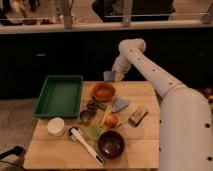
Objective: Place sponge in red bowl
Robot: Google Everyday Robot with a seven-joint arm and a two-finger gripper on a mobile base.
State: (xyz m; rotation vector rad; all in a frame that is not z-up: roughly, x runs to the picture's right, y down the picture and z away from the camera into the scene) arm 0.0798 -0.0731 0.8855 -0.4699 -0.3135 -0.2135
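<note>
My gripper (pixel 113 75) hangs above the far edge of the bench (pixel 145 140), just behind the red bowl (pixel 104 91), and my jaws are clamped on the sponge (pixel 109 75), one blue-grey block held in the air off the wood. The red bowl sits near the middle of the far edge, a little to the left of my gripper and nearer the front, and the sponge is not in it yet. I count two bowls: the red one, and one maroon bowl (pixel 111 143) close to the front edge, about midway along it. One green tray (pixel 59 95) fills the far left corner. One pale wedge (pixel 119 104) lies just right of the red bowl, toward the middle of the bench, and one tan packet (pixel 138 114) lies right of that, closer to the right edge. One white cup (pixel 55 126) stands near the left edge toward the front. One small metal cup (pixel 85 117) stands between the tray and the maroon bowl, with one orange fruit (pixel 112 120) to its right. One long white tool (pixel 86 145) lies slantwise from the white cup's side toward the front edge, ending beside the maroon bowl. My one arm (pixel 150 70) reaches in from the right side over the far right corner.
</note>
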